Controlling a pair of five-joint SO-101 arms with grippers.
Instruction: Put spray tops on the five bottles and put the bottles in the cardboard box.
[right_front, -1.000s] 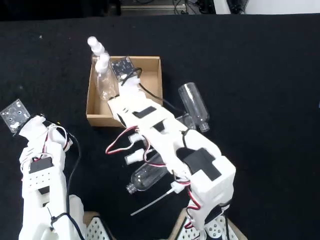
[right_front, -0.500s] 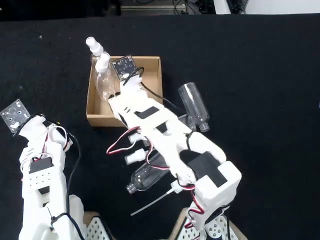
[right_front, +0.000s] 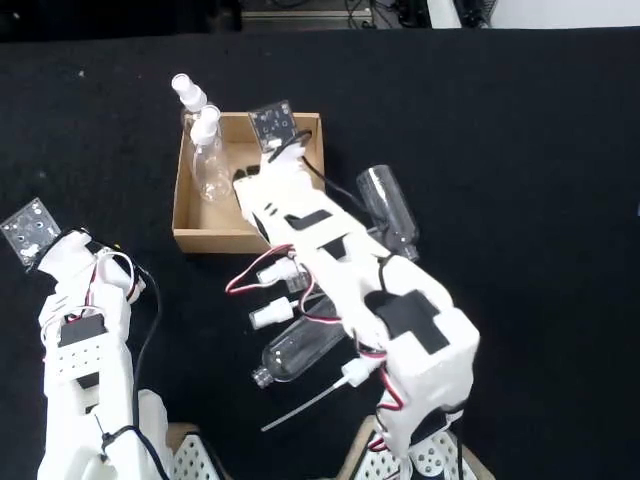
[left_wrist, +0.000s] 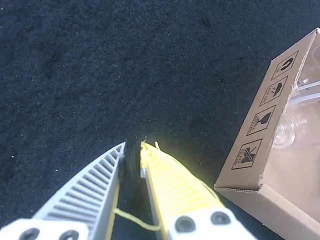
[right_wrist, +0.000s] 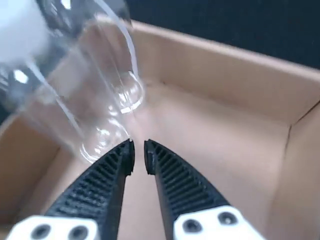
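My right wrist cam looks right into the cardboard box (right_wrist: 225, 85), where two capped bottles (right_wrist: 105, 95) lean in a corner just past my right fingers (right_wrist: 151, 152), closed on nothing. The overhead adds two bare bottles (right_front: 390, 205) and loose spray tops (right_front: 268, 316) lying on the table (right_front: 520, 150) beside that stretched-out arm (right_front: 330, 260). Left arm (right_front: 85, 340) is folded back, left fingers (left_wrist: 147, 155) closed over the table near the box.

The black-covered table (right_front: 520, 150) carries a cardboard box (right_front: 200, 238) toward its far left, a clear bottle (right_front: 388, 208) lying on its side just right of the box, a second bottle (right_front: 295, 352) lying nearer the front edge, and loose spray tops (right_front: 272, 314) between the two.
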